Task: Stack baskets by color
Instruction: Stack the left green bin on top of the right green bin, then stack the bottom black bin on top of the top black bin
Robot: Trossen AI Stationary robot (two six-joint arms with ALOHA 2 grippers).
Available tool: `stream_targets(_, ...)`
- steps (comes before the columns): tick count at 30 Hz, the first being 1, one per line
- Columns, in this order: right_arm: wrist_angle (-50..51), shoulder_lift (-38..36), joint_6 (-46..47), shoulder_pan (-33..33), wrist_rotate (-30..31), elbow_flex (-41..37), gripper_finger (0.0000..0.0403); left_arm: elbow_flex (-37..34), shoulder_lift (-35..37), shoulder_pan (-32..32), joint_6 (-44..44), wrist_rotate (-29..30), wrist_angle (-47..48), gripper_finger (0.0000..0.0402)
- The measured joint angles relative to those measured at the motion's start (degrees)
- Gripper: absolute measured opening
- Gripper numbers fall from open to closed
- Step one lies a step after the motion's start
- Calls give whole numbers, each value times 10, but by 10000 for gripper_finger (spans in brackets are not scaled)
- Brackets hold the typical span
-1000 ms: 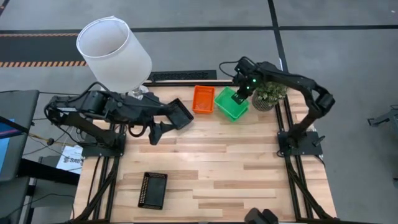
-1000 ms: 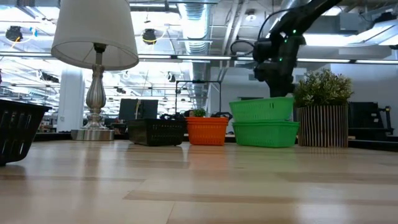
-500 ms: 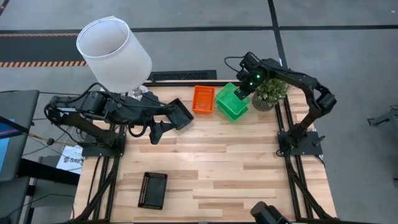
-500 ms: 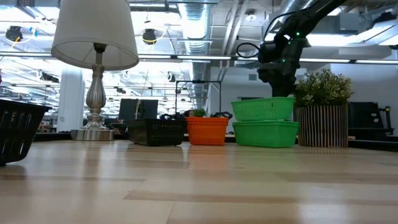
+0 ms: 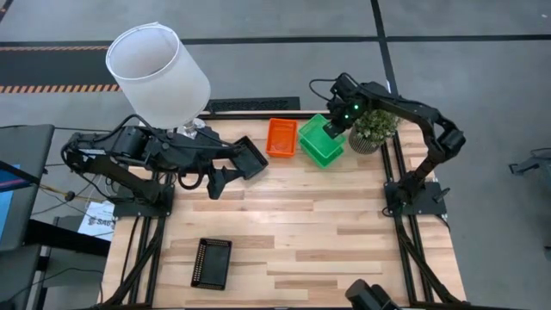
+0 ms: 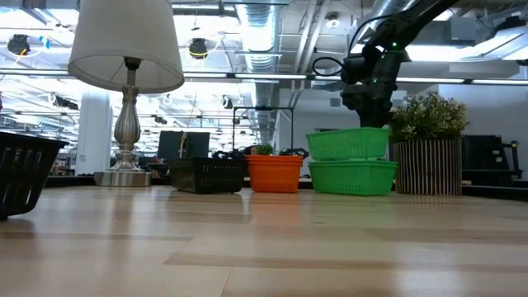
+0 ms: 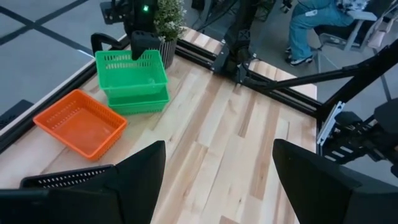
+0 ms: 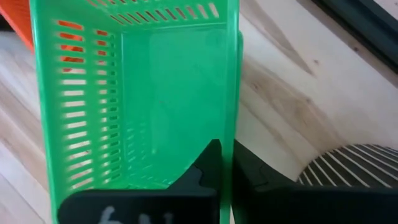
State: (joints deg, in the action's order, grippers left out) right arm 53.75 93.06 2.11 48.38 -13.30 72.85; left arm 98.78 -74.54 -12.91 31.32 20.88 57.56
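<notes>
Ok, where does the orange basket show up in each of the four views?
High view: the orange basket sits at the table's far edge, left of the green baskets.
Low view: centre, orange basket between a black basket and the green baskets.
Left wrist view: orange basket beside the green baskets.
Right wrist view: only an orange sliver at the frame's corner.
Shared landmark: the green baskets.

A white-shaded lamp (image 5: 157, 76) on a silvery stem stands at the far left corner of the wooden counter (image 5: 293, 232). A small potted plant (image 5: 373, 131) in a ribbed pot sits at the far right corner. In the room beyond, a seated person's legs (image 7: 309, 25) show.
</notes>
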Motion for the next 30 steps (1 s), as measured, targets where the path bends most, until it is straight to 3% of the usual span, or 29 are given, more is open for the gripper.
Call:
stream_targets(10,-23,1,-4,0,1,-47,22,0,0,0,0,5,0,284)
stream_targets(15,-38,1,-3,0,1,-48,38,0,0,0,0,9,0,283)
stream_targets(24,-34,0,-6,1,0,-45,128,0,0,0,11,-8,11,283)
stream_targets(30,12,0,-7,-1,2,20,189,0,-3,-6,74,-20,107,283)
